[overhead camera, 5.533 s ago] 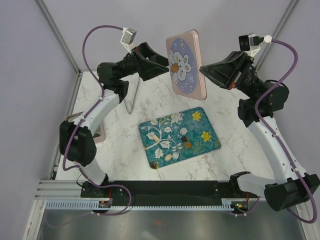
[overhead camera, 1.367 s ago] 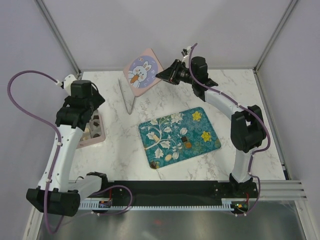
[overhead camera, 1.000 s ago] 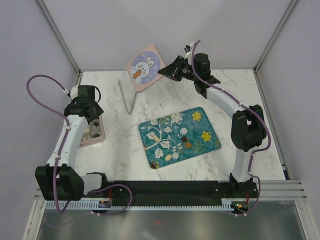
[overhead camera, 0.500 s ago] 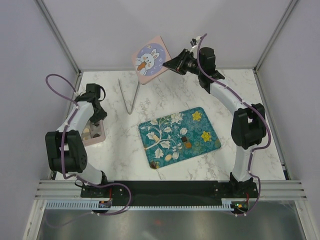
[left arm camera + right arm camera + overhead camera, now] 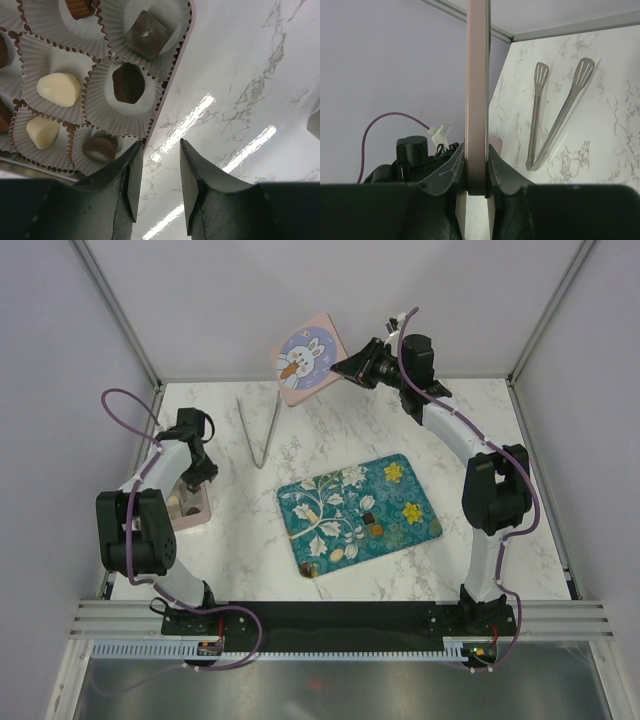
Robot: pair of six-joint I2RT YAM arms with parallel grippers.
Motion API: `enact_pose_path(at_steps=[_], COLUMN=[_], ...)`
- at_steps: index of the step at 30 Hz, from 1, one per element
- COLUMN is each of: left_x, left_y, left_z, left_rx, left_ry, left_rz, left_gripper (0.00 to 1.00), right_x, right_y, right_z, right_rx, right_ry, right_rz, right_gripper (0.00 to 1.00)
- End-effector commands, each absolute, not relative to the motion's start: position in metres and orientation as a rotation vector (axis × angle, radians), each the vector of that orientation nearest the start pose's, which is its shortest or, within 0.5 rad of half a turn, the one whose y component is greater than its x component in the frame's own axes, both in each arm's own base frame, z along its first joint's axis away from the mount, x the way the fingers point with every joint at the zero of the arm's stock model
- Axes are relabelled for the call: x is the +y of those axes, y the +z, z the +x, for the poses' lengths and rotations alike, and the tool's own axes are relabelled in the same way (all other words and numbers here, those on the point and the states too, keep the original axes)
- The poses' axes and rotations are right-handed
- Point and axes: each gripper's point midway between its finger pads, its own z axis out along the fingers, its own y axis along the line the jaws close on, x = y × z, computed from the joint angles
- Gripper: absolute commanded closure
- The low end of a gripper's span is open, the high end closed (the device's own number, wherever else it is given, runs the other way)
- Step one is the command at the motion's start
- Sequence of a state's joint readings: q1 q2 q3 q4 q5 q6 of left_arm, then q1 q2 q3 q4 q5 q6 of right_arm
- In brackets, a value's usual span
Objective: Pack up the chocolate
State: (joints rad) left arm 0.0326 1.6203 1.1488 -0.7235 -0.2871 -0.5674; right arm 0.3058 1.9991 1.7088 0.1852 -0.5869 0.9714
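Left wrist: my left tool (image 5: 157,182) sits narrowly spread beside the box (image 5: 171,82), right tool (image 5: 477,167) pinching its lid (image 5: 477,75); I'd park that, then fetch chocolate (image 5: 368,519).

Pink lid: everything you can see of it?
The pink lid is a thin, flat rounded square with a round lilac print of a white rabbit holding a carrot. It hangs tilted over the far edge of the marble table, print facing the top camera. Only the right end effector touches it, clamped on one edge.
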Motion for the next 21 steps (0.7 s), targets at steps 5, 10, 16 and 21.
enact_pose_path(at_steps=[5, 10, 16, 21], left_x=[0.037, 0.029, 0.008, -0.023], left_y=[0.062, 0.055, 0.049, 0.054], left_z=[0.343, 0.339, 0.330, 0.330], left_rx=[2.571, 2.595, 2.621, 2.637], left_ry=[0.221, 0.168, 0.063, -0.027], left_rz=[-0.855, -0.863, -0.855, -0.767], left_gripper=[0.59, 0.63, 0.69, 0.69], right_x=[0.295, 0.293, 0.295, 0.305], right_y=[0.336, 0.337, 0.334, 0.326], right_z=[0.512, 0.511, 0.507, 0.501], right_rx=[1.770, 1.776, 1.794, 1.824], right_ry=[1.411, 1.389, 1.376, 1.354], right_rz=[0.041, 0.043, 0.034, 0.010], right_gripper=[1.00, 1.00, 1.00, 1.00])
